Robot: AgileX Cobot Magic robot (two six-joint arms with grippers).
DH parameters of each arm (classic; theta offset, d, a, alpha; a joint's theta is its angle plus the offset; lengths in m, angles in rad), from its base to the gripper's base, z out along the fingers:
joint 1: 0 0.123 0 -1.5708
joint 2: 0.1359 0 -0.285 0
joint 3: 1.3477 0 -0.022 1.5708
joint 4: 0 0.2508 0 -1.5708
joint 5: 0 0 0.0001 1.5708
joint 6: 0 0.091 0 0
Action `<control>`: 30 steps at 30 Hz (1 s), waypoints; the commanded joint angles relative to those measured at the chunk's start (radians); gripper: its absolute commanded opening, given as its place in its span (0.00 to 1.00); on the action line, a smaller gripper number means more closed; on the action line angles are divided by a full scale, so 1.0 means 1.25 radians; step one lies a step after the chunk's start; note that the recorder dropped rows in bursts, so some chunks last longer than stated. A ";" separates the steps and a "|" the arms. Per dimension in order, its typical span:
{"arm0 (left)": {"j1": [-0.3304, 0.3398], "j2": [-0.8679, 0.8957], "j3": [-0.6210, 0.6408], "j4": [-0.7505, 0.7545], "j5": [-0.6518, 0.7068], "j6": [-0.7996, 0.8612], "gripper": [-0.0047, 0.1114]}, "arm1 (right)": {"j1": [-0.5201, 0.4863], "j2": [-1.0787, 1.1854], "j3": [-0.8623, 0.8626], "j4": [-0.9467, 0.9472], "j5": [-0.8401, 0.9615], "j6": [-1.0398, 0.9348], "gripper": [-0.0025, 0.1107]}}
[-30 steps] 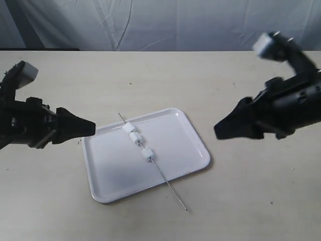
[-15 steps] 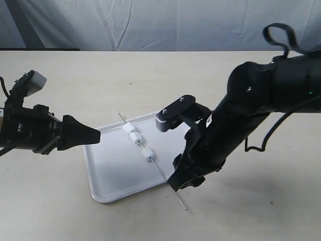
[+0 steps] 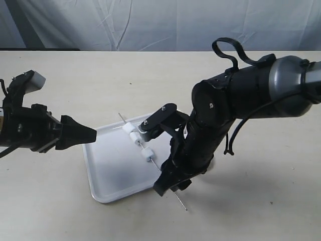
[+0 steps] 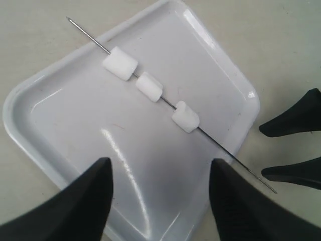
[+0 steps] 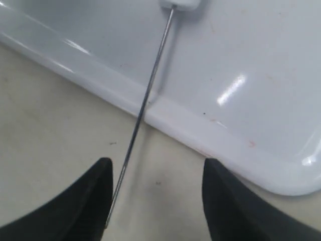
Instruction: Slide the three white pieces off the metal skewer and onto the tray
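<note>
The metal skewer lies slantwise across the tray mid-desk, the three white pieces threaded on it and its bare end jutting past the rim toward the desk's near edge. The right pincer gapes wide astride that end, gripping nothing. The left pincer, equally open and empty, hovers toward the desk's left edge.

R tool low over skewer at tray rim.

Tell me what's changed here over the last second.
The right end effector swung in from the right and dropped to the bare end of the metal skewer, just off the tray, open and straddling it, nothing gripped. The left end effector barely shifted. Skewer, tray and the three white pieces stayed put.
</note>
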 commanded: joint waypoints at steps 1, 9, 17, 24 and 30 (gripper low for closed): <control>-0.003 0.002 -0.005 -0.002 0.000 0.001 0.52 | 0.018 0.025 -0.017 -0.012 0.003 0.014 0.48; -0.003 0.002 -0.005 -0.002 -0.002 -0.001 0.52 | 0.039 0.038 -0.020 -0.031 0.017 0.067 0.48; -0.003 0.002 -0.005 -0.002 -0.007 -0.001 0.52 | 0.039 0.040 -0.020 -0.028 0.031 0.093 0.48; -0.003 0.002 -0.005 -0.002 -0.007 -0.001 0.52 | 0.039 0.040 -0.020 -0.028 0.053 0.099 0.47; -0.003 0.002 -0.005 -0.002 -0.019 -0.001 0.52 | 0.063 0.042 -0.020 -0.014 0.061 0.099 0.47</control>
